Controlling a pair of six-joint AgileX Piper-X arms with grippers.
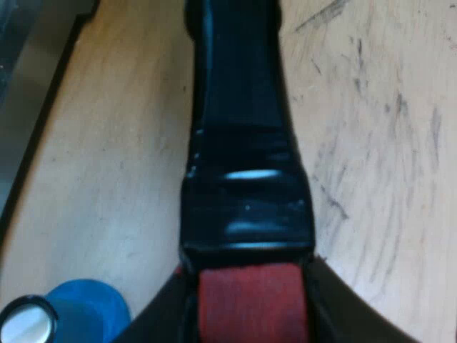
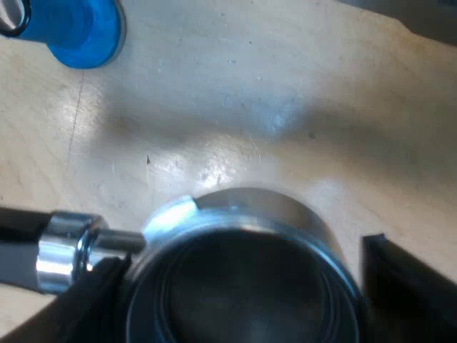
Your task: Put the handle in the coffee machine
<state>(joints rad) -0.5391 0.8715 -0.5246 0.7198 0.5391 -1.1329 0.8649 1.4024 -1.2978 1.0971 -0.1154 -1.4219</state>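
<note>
The metal holder's dark handle [image 1: 243, 143] runs away from my left gripper [image 1: 250, 314] over the wooden table top. Its red end [image 1: 250, 300] sits between the black fingers [image 1: 161, 314], which are shut on it. In the right wrist view the holder's round metal basket [image 2: 243, 286] lies between the fingers [image 2: 407, 286] of my right gripper [image 2: 239, 307], which press against its sides. The chrome collar [image 2: 64, 250] of the handle sticks out sideways from the basket. The basket throws a soft shadow on the wood beyond it.
A blue tamper [image 1: 78, 311] stands on the wooden table [image 1: 107, 179] close to my left gripper, and the same blue tamper [image 2: 78, 28] stands beyond the basket. A dark edge with a metal surface [image 1: 28, 107] runs along the table's side.
</note>
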